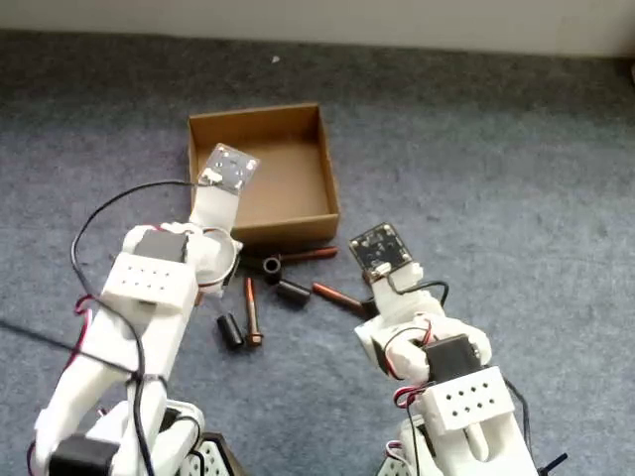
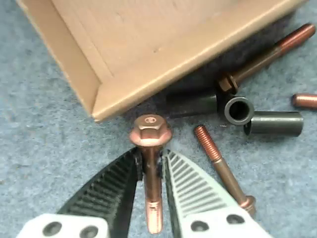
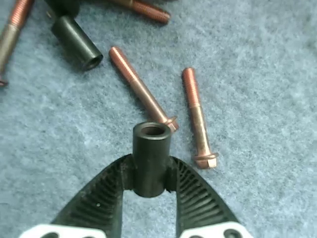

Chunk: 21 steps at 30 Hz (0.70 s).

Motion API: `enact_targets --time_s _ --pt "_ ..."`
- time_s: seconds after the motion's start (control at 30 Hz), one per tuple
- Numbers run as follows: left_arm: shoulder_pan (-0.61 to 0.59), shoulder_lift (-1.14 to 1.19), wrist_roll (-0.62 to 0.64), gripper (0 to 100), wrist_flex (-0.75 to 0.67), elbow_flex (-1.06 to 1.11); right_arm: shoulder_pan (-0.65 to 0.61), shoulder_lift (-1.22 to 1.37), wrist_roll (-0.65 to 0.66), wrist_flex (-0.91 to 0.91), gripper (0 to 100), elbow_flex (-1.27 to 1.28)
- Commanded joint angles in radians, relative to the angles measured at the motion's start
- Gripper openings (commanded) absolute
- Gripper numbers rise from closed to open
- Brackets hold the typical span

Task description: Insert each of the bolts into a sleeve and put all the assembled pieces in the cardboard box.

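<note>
Left wrist view: a copper bolt [image 2: 152, 183] is gripped by its shank in the left pincer [image 2: 152, 156], head outward, near a corner of the cardboard box [image 2: 198, 54]. In the right wrist view a black sleeve [image 3: 151, 144] is clamped in the right pincer [image 3: 150, 159], its open bore facing outward, with two loose bolts [image 3: 141, 89] lying on the table [image 3: 257, 59] beyond it. The insertion step is judged to be in hand. Since the threaded end points back toward the wrist, that end must be freed and lined up with the bore.
</note>
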Motion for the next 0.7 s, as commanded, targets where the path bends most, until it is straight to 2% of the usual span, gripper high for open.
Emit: enact_targets --time_s 0.0,0.13,0.23,0.5,0.67 --pt "-0.001 -0.329 0.009 0 0.011 0.044 -0.107 -0.024 -0.046 -0.004 0.5 -0.073" --pt "-0.002 -0.575 0.021 0 0.011 0.088 -0.214 -0.024 -0.181 -0.05 0.5 -0.11" --pt "-0.005 -0.71 0.107 0 0.008 0.097 -0.243 -0.024 -0.244 -0.114 0.5 -0.12" --pt "0.001 -0.944 0.315 0 -0.015 0.099 -0.249 -0.038 -0.262 -0.248 0.5 -0.12" --pt "0.015 -0.974 0.361 0 -0.084 0.099 -0.251 -0.232 -0.262 -0.294 0.5 -0.114"
